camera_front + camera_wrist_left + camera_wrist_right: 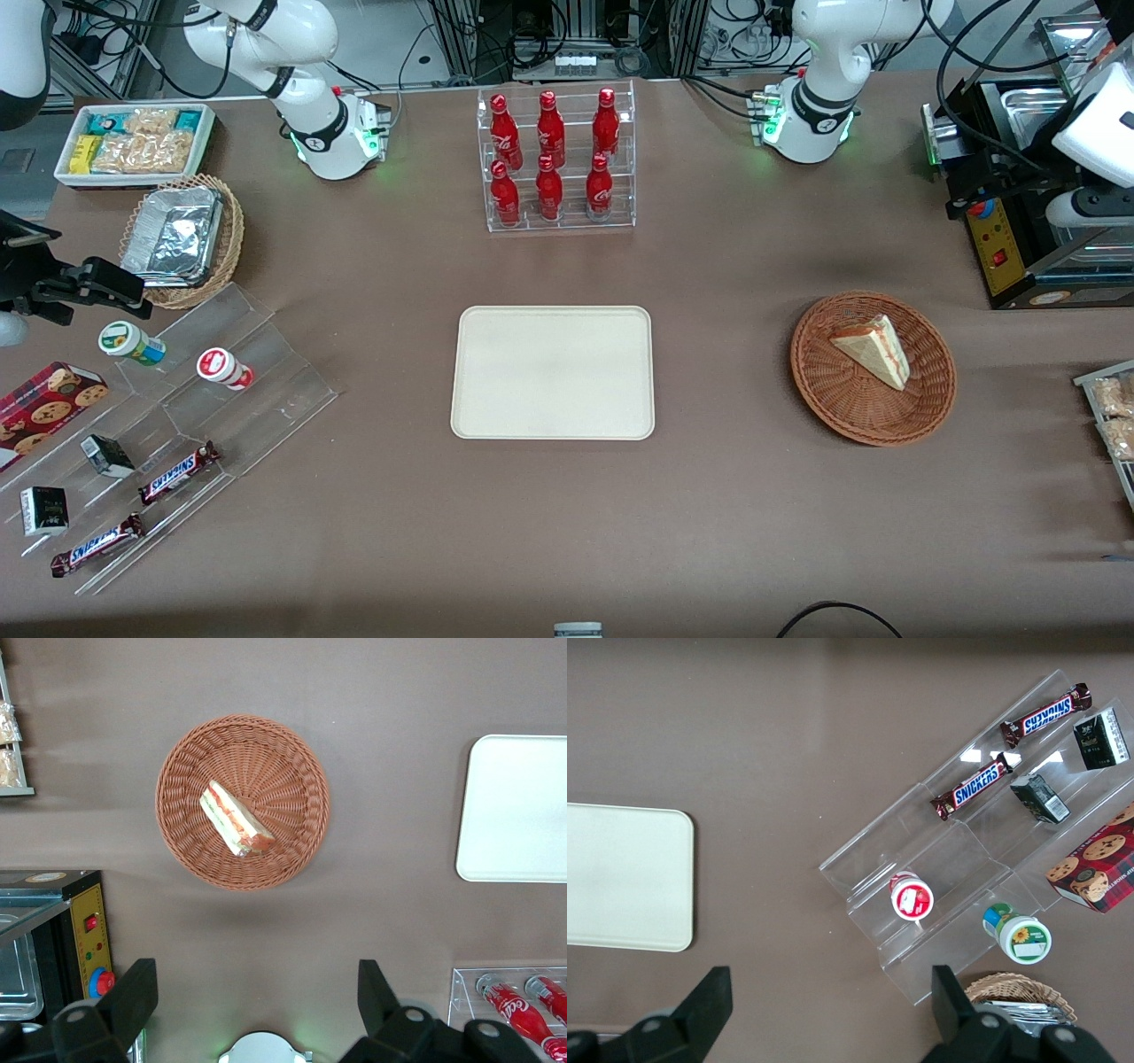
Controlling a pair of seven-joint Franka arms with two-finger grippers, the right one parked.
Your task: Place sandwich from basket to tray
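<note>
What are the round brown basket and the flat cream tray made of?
The round reddish-brown basket looks like woven wicker: its strands show. The cream rectangular tray looks like smooth matte plastic, though I cannot be sure. The left gripper is high above the table beside the basket, fingers open.

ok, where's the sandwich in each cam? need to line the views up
Front view: sandwich lies in the basket, toward the working arm's end of the table.
Left wrist view: sandwich in the basket, the open gripper high above the table.
Right wrist view: not in it.
Shared landmark: the tray.
</note>
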